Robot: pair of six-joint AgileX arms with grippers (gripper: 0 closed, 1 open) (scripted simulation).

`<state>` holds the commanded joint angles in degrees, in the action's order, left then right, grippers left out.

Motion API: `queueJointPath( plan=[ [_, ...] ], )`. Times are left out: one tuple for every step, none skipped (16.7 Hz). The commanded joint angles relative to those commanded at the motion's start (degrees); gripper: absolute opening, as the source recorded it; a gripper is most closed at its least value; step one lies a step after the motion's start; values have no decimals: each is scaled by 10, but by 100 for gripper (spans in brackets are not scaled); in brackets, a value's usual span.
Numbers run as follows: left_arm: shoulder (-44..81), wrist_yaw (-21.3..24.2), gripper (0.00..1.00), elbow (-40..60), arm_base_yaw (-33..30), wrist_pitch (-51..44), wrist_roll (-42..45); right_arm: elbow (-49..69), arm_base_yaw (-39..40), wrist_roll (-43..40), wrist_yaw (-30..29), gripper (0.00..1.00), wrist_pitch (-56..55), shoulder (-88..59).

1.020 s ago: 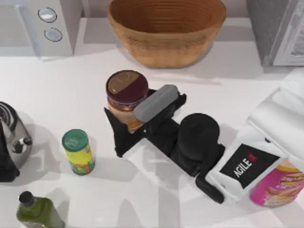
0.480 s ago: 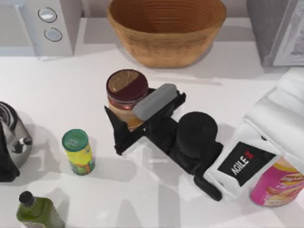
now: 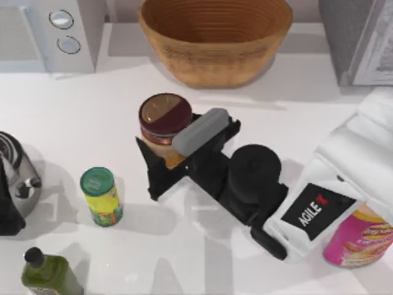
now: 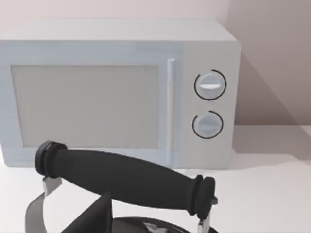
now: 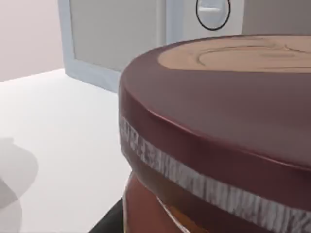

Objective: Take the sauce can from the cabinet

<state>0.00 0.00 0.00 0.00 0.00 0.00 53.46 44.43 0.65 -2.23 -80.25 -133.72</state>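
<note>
While the sauce can (image 3: 164, 117) stands out on the white surface (image 3: 73, 110), well apart from the cabinet (image 3: 359, 37) at the far right corner, the right gripper (image 3: 161, 161) has it between its black fingers (image 3: 152, 175). They appear to be clamped on the can's tan-orange side just below the maroon lid, though a grey pad on the wrist covers part of the contact from above. Seen from the right wrist, the can (image 5: 218, 126) sits hard up against the camera, its lid rim and a pale band beneath it plain to see.

By the look of it the can is stiff and fairly light, with a smooth, probably slippery wall; the side under the lid's overhang seems the sound place to hold, since the rim would stop a slide. It stands upright, and a tilt could let it twist in the grip.

Nearby are a woven basket (image 3: 215, 37) behind, a green-lidded can (image 3: 101, 196) to the left, and a microwave (image 3: 55, 34) at the far left. The left arm is parked near a kettle (image 3: 15, 178), whose black handle (image 4: 126, 177) crosses its wrist view.
</note>
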Motion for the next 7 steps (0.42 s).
queueJointPath(
  plan=[
    [0, 0, 100, 0, 0, 0, 0, 0, 0, 0, 0, 98, 0, 0],
    [0, 0, 100, 0, 0, 0, 0, 0, 0, 0, 0, 100, 0, 0],
    [0, 0, 100, 0, 0, 0, 0, 0, 0, 0, 0, 100, 0, 0],
    [0, 0, 100, 0, 0, 0, 0, 0, 0, 0, 0, 100, 0, 0],
    [0, 0, 100, 0, 0, 0, 0, 0, 0, 0, 0, 100, 0, 0],
    [0, 0, 100, 0, 0, 0, 0, 0, 0, 0, 0, 100, 0, 0],
    [0, 0, 100, 0, 0, 0, 0, 0, 0, 0, 0, 100, 0, 0]
  ],
)
